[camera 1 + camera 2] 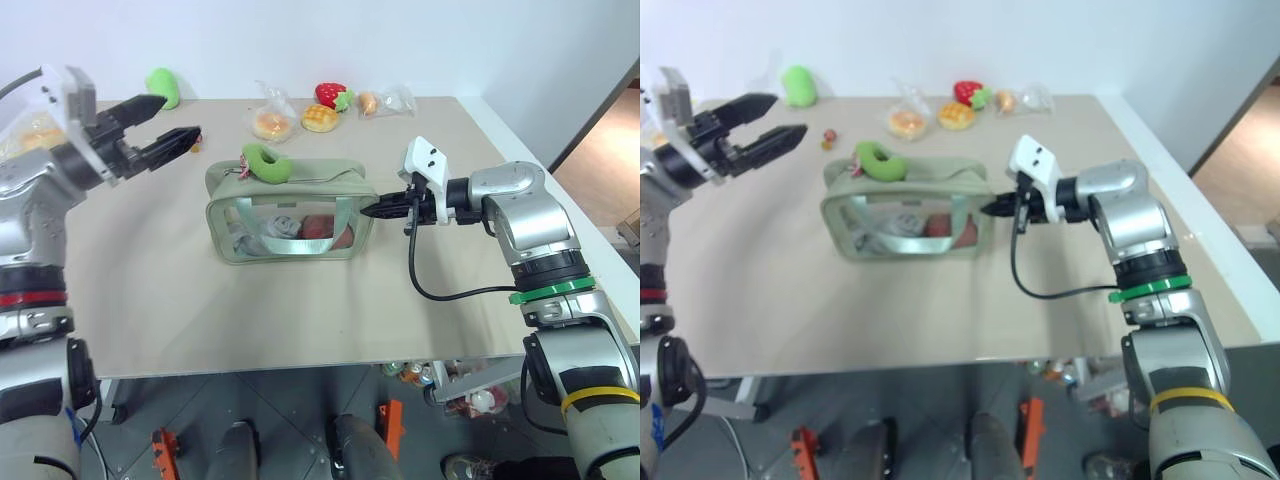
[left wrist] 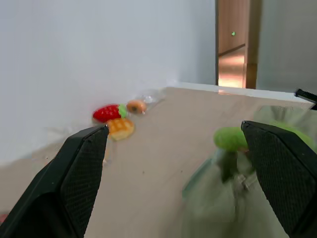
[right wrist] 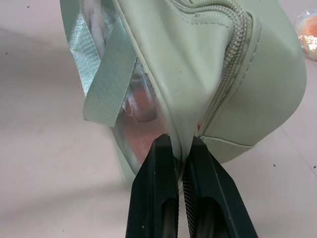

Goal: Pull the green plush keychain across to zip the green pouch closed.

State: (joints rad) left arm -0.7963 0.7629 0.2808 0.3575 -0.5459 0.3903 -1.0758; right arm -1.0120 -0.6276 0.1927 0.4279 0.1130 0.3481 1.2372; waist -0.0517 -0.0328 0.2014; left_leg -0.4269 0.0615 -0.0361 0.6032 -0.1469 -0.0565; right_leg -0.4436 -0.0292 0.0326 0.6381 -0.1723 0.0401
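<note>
Now my right gripper (image 1: 372, 211), two ribbed black fingers, is pinched together on the end seam of the boxy sage-green fabric pouch (image 1: 290, 213), anchoring it at mid-frame in the head views; the right wrist view shows the fingertips biting a fold of smooth, leather-like fabric just below the chunky zipper teeth (image 3: 232, 47). My left gripper (image 1: 165, 128) hangs in the upper left of the frame, jaws spread wide and holding nothing, well apart from the pouch.

The small lime-green fuzzy plush ring keychain (image 1: 267, 164) lies on the pouch's top at its left end, with a pinkish tag beside it. The zipper line looks drawn along the top, but my right gripper is still holding the pouch, with no release under way. What remains, I think, is bringing the left gripper in to the pouch's left end while the right jaws keep holding.

The pouch has a clear plastic side window showing pale and reddish contents, and a flat webbing handle (image 1: 303, 241) over it. At the upper edge of the beige table (image 1: 300, 310) sit a strawberry toy (image 1: 328, 95), bagged bread (image 1: 270, 123) and a lime-green blob plush (image 1: 163, 87).
</note>
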